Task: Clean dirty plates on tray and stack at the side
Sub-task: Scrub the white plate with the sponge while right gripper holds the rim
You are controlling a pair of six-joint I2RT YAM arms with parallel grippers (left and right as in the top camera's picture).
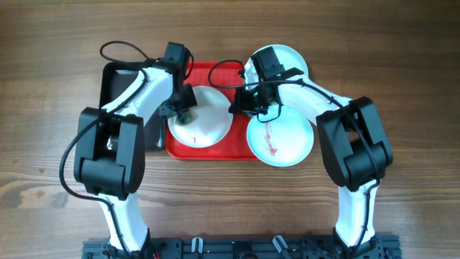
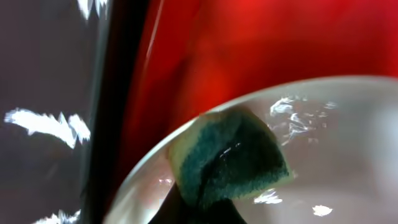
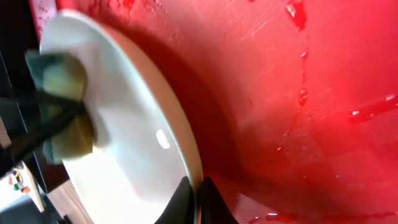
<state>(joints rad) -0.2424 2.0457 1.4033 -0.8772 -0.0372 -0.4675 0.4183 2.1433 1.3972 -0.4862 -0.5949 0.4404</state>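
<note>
A white plate (image 1: 208, 122) lies on the red tray (image 1: 208, 151). My left gripper (image 1: 185, 109) is shut on a green and yellow sponge (image 2: 230, 155) and presses it on the plate's left part (image 2: 348, 137). My right gripper (image 1: 241, 106) is shut on the white plate's right rim (image 3: 198, 193), with the plate (image 3: 124, 124) tilted up off the tray (image 3: 311, 93). A pale blue plate (image 1: 280, 140) with a red smear lies to the right, over the tray's edge. Another pale blue plate (image 1: 287, 61) lies at the back right.
A smaller black tray (image 1: 118, 83) sits left of the red tray, under my left arm; it also shows in the left wrist view (image 2: 50, 93). Red smears and droplets mark the red tray's floor. Bare wooden table surrounds the trays.
</note>
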